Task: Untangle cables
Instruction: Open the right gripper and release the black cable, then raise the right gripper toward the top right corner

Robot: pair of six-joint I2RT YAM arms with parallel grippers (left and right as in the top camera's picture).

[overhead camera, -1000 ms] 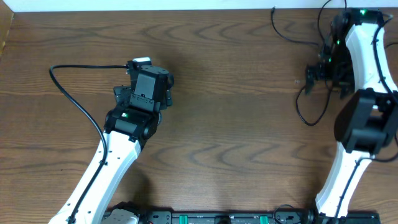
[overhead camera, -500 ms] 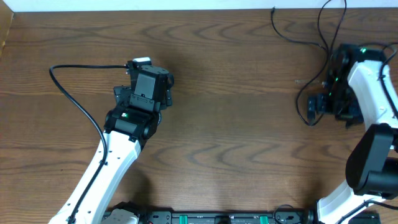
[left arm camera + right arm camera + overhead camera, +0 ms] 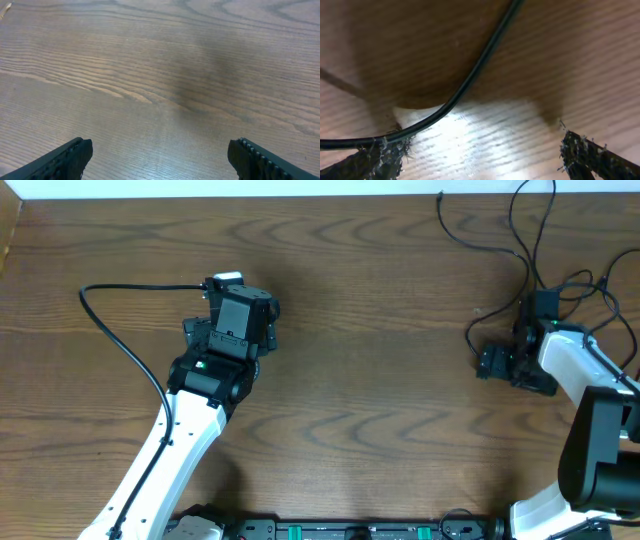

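Observation:
Thin black cables (image 3: 470, 242) lie at the far right of the table and loop around my right arm. No white cable shows. My right gripper (image 3: 495, 364) is low over the table among them and open. In the right wrist view a black cable (image 3: 475, 75) curves from the top down to the left and lies across the tip of the left finger, with the gripper (image 3: 480, 145) wide open. My left gripper (image 3: 240, 310) hovers left of centre, open and empty (image 3: 160, 152) over bare wood.
A thicker black arm cable (image 3: 110, 330) arcs out to the left of my left arm. The white far edge of the table (image 3: 300, 188) runs along the top. The arm bases stand at the front edge.
My right gripper has moved toward the front of the table and dropped low. The black cables near it have shifted with it. The left arm has not moved.

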